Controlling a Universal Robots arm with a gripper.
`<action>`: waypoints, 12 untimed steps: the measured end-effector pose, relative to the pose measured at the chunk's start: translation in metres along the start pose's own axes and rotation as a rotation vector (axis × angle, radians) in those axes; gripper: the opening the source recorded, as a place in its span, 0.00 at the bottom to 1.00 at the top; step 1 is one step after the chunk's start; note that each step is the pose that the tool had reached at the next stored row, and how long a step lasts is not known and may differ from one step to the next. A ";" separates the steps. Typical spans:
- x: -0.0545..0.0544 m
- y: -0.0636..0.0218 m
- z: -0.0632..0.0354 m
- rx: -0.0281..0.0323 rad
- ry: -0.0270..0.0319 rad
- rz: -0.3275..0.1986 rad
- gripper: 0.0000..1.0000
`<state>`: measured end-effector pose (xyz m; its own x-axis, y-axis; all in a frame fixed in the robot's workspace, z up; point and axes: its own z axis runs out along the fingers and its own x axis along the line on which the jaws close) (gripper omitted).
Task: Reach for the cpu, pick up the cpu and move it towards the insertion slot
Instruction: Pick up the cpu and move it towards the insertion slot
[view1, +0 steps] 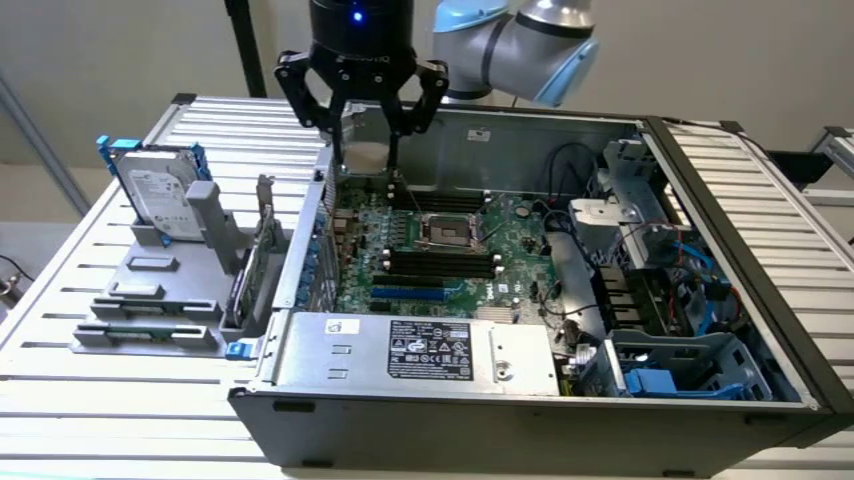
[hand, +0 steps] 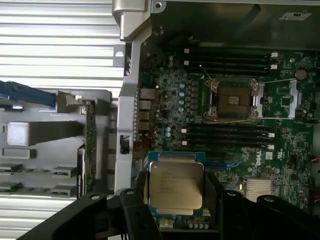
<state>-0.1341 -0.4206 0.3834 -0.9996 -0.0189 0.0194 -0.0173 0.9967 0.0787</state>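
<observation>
My gripper (view1: 370, 160) hangs above the left part of the open computer case, shut on the cpu (view1: 368, 153), a small flat pale square held between its two thin fingers. In the wrist view the cpu (hand: 176, 185) shows its silvery lettered top, with a dark finger (hand: 142, 189) against each side. The insertion slot (view1: 447, 232) is a square socket with a dark centre and metal frame on the green board, farther from the camera and further to the exterior view's right than the gripper. The slot (hand: 232, 100) lies uncovered and apart from the cpu.
A hard drive (view1: 158, 190) with blue rails stands upright in a grey fixture (view1: 147, 300) outside the case, on the exterior view's left. Black memory slots (view1: 434, 262) flank the socket. A power supply (view1: 414, 350) fills the case front; cables and a drive cage (view1: 667, 290) sit on the right.
</observation>
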 end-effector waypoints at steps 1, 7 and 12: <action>-0.005 0.0000 0.0006 0.0000 0.0000 0.000 0.54; -0.032 0.0036 0.0055 0.0013 0.0001 0.000 0.54; -0.055 0.0124 0.0103 0.0067 0.0001 0.000 0.54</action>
<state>-0.0799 -0.4064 0.3730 -0.9996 -0.0188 0.0196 -0.0173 0.9973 0.0720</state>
